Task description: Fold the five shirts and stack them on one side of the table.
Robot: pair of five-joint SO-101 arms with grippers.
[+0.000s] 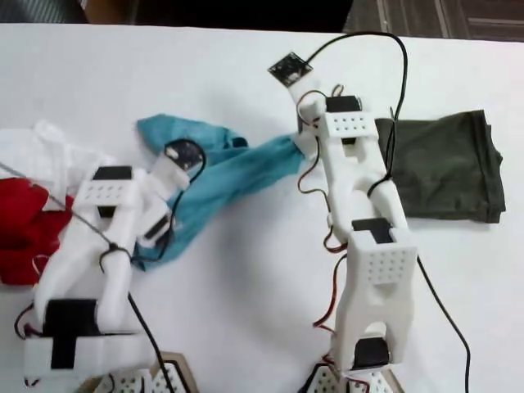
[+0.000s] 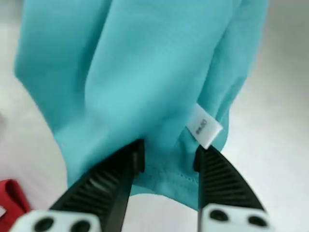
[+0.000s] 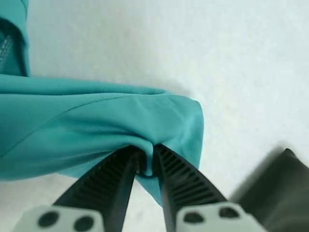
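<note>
Your teal shirt [image 1: 237, 168] is stretched over the middle of the table [image 1: 246, 311]. Its long axis runs side to side between your left pincer [image 2: 169, 157] and right pincer [image 3: 148, 162], the latter clamped on its cloth. A folded green shirt [image 1: 442, 168] lies just right of it.

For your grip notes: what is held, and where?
Right gripper pinches the teal shirt by a folded edge; left gripper at its labelled hem, hold unclear.
</note>
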